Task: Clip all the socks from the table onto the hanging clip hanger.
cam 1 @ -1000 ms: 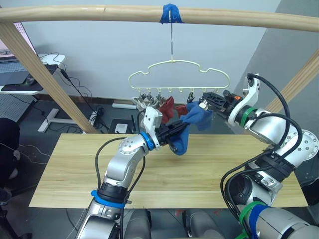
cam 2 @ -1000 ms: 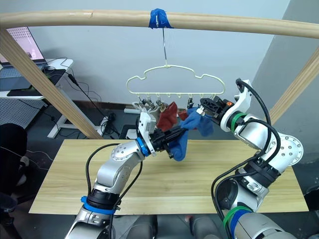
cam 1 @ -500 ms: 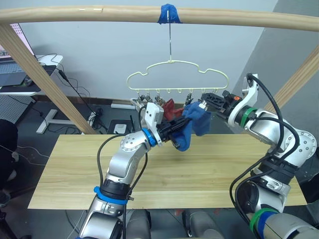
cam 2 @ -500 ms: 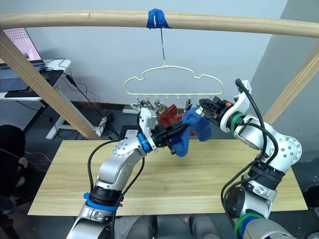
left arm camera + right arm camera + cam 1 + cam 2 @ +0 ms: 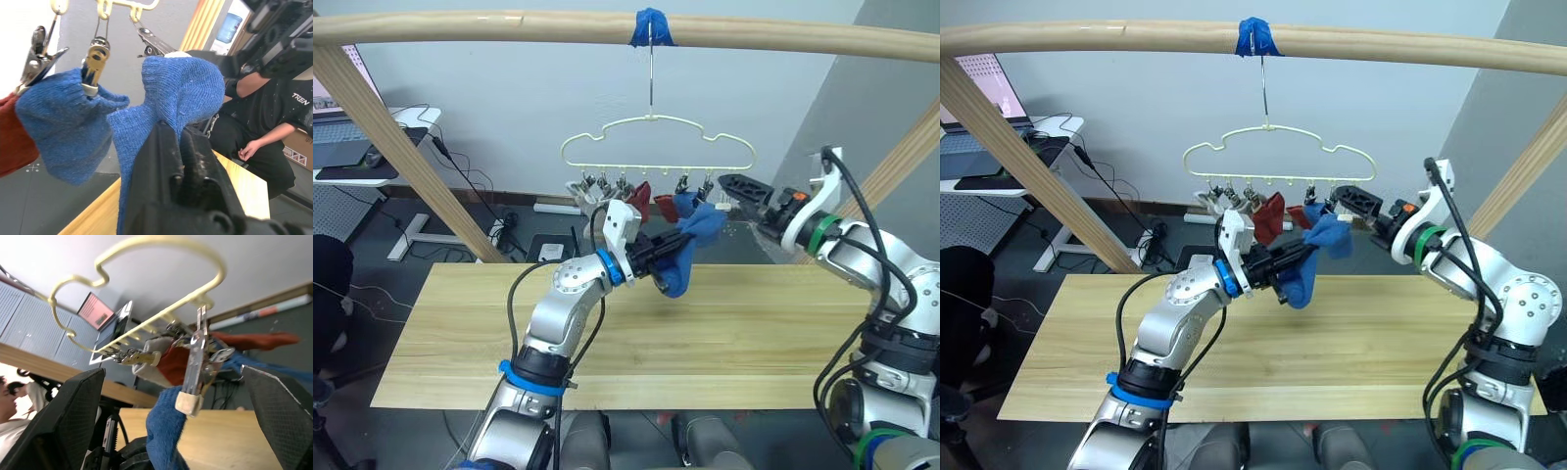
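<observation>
The table [image 5: 724, 343] lies nearest, its light planks running left to right. Above its far half the left gripper [image 5: 674, 246] is closed on a blue sock [image 5: 683, 257]; in the left wrist view the two black fingers [image 5: 168, 147] pinch the fabric between them. The sock's long axis runs roughly vertical with a slight lean: one end droops toward the table, the other rises to the right, toward the clip row. A second blue sock [image 5: 61, 125] hangs just to its left, already caught in a metal clip [image 5: 95, 63], with a rust-red sock [image 5: 640, 199] next to it on the same row and a light grey sock [image 5: 582, 193] at the row's left end.

The right gripper [image 5: 732, 185] sits near the right end of the row, fingers spread wide and holding nothing; its wrist view shows a clip [image 5: 193, 367] between them, closed on the blue sock's upper end.

Farther back, the clip hanger [image 5: 656, 147] hangs level, its long axis left-right, hook upright on the wooden rail [image 5: 509, 24] at a blue tape wrap [image 5: 651, 24].
</observation>
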